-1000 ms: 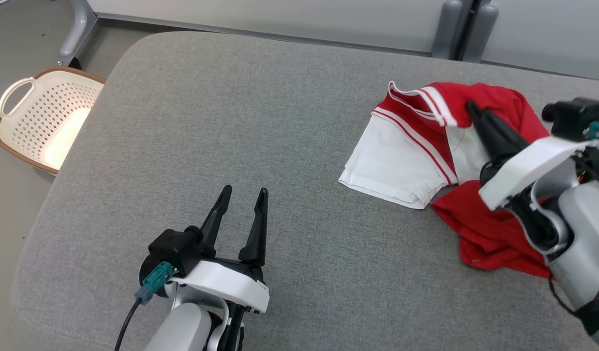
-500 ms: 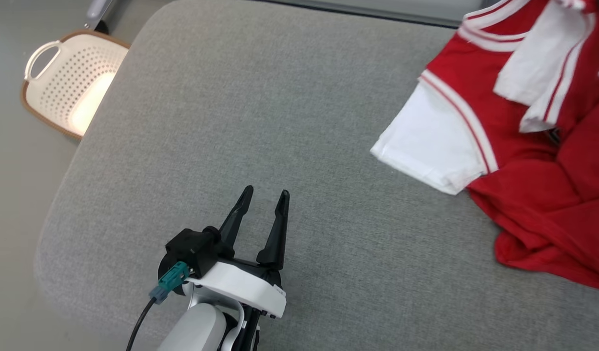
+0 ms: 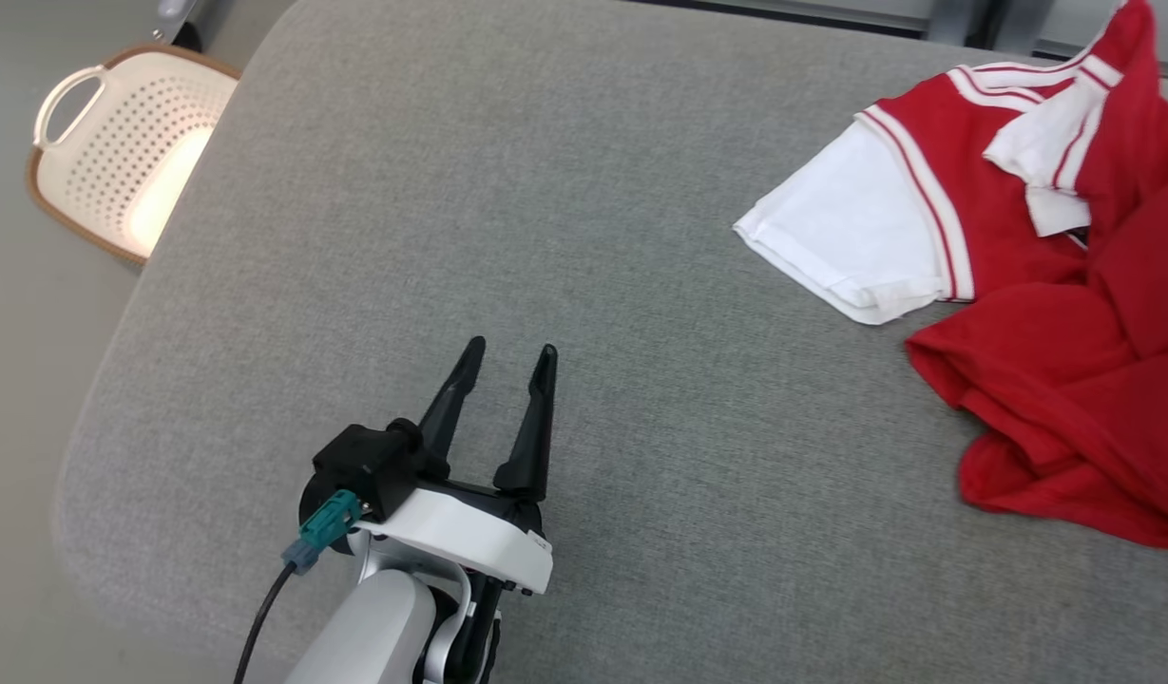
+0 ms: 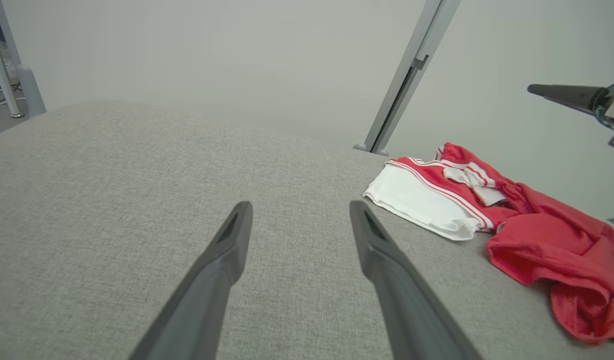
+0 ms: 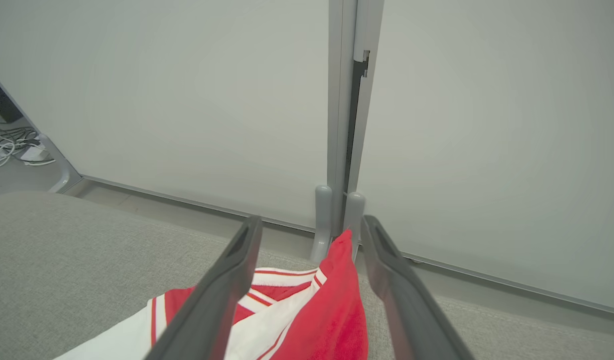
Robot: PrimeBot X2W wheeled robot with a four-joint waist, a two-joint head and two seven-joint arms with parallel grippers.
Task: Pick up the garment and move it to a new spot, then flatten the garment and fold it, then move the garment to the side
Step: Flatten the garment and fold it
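The garment (image 3: 1021,285), a red shirt with white sleeves and white stripes, lies crumpled at the right of the grey padded table (image 3: 545,190). One red fold rises in a peak at its far end. In the right wrist view my right gripper (image 5: 310,222) is open above that end, and the red peak of the garment (image 5: 331,310) stands loose between the spread fingers. My left gripper (image 3: 507,351) is open and empty over bare table, well left of the garment (image 4: 536,240). In the left wrist view, the left gripper (image 4: 299,210) points towards the wall, and one of the right gripper's fingers (image 4: 561,93) shows high up.
A cream perforated basket (image 3: 118,152) with a handle stands on the floor past the table's left edge. Pale wall panels with a grey post (image 5: 344,125) stand behind the table's far edge. Bare table stretches between my left gripper and the garment.
My right gripper has opened and let go of the garment, which has settled on the table. The head camera has shifted, and the left gripper stays open.
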